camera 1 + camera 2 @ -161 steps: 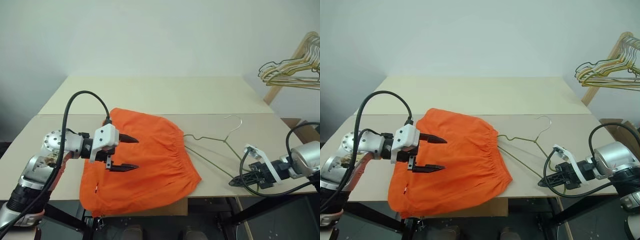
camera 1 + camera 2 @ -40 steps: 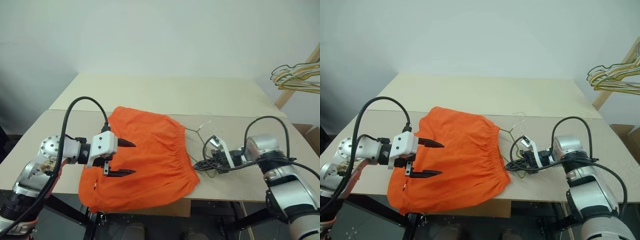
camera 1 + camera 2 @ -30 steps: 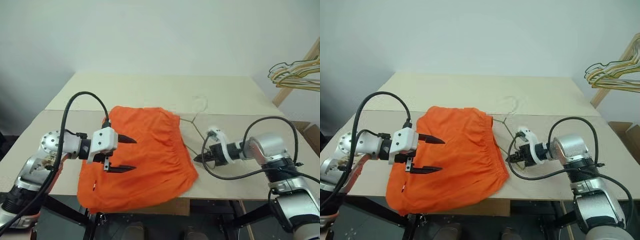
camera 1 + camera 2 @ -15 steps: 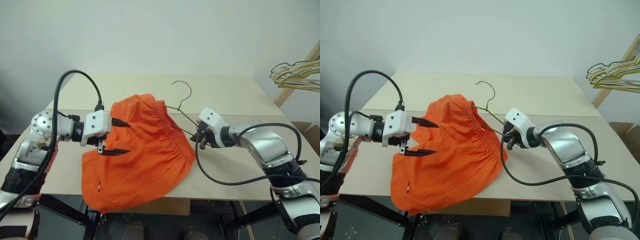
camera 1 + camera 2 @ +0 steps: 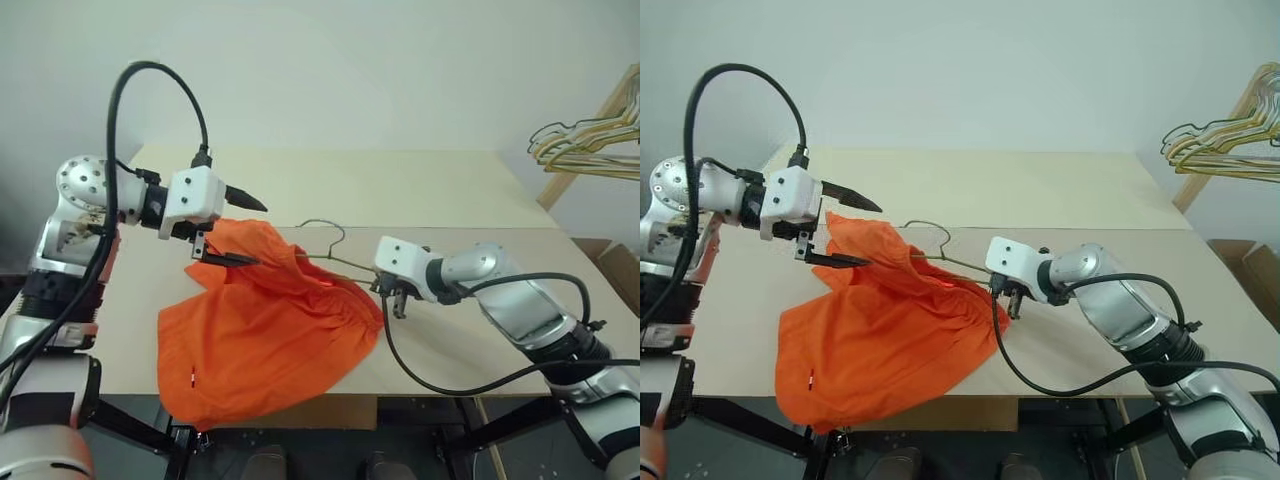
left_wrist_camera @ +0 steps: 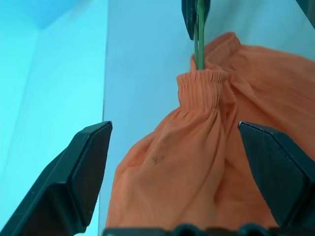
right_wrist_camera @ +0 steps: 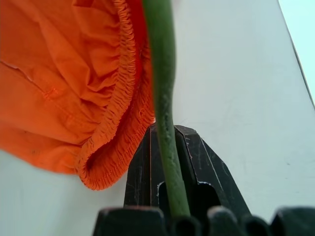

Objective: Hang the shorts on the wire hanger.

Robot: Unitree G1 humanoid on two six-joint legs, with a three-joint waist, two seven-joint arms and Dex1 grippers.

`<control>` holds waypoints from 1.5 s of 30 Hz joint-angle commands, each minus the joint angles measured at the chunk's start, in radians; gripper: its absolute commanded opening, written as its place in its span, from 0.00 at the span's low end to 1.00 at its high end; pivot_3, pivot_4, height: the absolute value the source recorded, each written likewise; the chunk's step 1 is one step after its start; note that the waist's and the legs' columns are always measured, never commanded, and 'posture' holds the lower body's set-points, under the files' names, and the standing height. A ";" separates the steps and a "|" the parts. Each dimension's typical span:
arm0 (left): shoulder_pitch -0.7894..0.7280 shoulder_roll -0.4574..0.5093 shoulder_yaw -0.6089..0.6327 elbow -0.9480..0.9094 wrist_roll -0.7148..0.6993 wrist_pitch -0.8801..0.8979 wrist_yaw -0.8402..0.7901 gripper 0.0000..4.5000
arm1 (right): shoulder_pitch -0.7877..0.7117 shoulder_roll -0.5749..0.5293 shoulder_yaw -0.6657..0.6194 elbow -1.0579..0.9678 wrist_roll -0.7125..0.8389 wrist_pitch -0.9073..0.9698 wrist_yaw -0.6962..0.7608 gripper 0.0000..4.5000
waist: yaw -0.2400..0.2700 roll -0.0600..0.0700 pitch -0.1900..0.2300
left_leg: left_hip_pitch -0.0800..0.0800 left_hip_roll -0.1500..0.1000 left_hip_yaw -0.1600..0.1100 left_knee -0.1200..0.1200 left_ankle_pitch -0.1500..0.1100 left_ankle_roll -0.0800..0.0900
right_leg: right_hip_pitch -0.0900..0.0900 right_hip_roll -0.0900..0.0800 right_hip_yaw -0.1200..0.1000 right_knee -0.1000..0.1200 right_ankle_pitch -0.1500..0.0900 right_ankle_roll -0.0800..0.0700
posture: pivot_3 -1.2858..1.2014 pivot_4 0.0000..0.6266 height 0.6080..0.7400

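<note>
Two-armed robot at a pale wooden table (image 5: 450,200), seen from above and behind its arms. The right gripper (image 5: 1008,292) is clamped tight on the thin wire hanger (image 5: 940,243), pinching the wire between its two black fingers; the right wrist view shows the green-grey wire running straight up from the closed fingers, beside the gathered waistband. The hanger is lifted off the table and tilted, its curved hook standing clear above the cloth while the rest of its frame passes into the shorts (image 5: 260,340).

The orange shorts are bunched and partly raised: their upper edge is carried on the wire, and the lower part drapes down over the table's near edge. A small white tag (image 5: 192,376) shows near the low hem.

The left gripper (image 5: 235,232) hovers at the raised top of the shorts with its fingers spread wide, one above and one at the fabric's crest; contact cannot be judged. A bunch of gold and dark hangers (image 5: 585,140) hangs on a wooden rack at the far right.
</note>
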 commanded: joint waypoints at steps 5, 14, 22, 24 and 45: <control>-0.073 -0.090 -0.086 0.144 0.101 -0.096 -0.044 0.99 | -0.033 0.001 -0.023 -0.039 -0.008 0.007 0.045 0.00 | 0.000 0.000 0.000 | -0.001 0.000 0.000 0.001 0.000 0.000 | 0.000 0.000 0.000 0.000 0.000 0.000 | 0.55 0.00 1.00; -0.068 -0.139 -0.104 0.192 0.142 -0.148 -0.050 0.99 | -0.066 0.019 -0.052 -0.052 0.038 0.124 0.081 0.00 | -0.006 0.000 0.000 | -0.001 0.000 0.000 0.002 0.000 0.000 | -0.001 0.000 0.000 0.000 0.000 0.000 | 0.55 0.00 1.00; -0.028 -0.137 -0.088 0.167 0.132 -0.105 -0.015 0.99 | -0.087 0.020 -0.077 -0.053 0.093 0.184 0.095 0.00 | -0.015 0.000 0.000 | -0.002 0.000 -0.001 0.002 0.000 0.000 | -0.001 0.000 0.000 0.001 0.000 0.000 | 0.55 0.00 1.00; -0.023 -0.134 -0.085 0.161 0.125 -0.084 -0.022 0.90 | -0.092 0.017 -0.084 -0.047 0.105 0.191 0.104 0.00 | -0.016 0.000 0.000 | -0.002 0.000 -0.001 0.002 0.000 0.000 | 0.000 0.000 0.000 0.001 0.000 0.000 | 0.55 0.00 1.00; -0.018 -0.142 -0.067 0.140 0.079 -0.020 -0.073 0.01 | -0.131 0.000 -0.131 -0.054 0.207 0.227 0.143 0.00 | -0.021 0.000 0.000 | -0.002 0.000 -0.001 0.003 0.000 0.000 | -0.001 0.000 0.000 0.001 0.001 0.000 | 0.55 0.00 1.00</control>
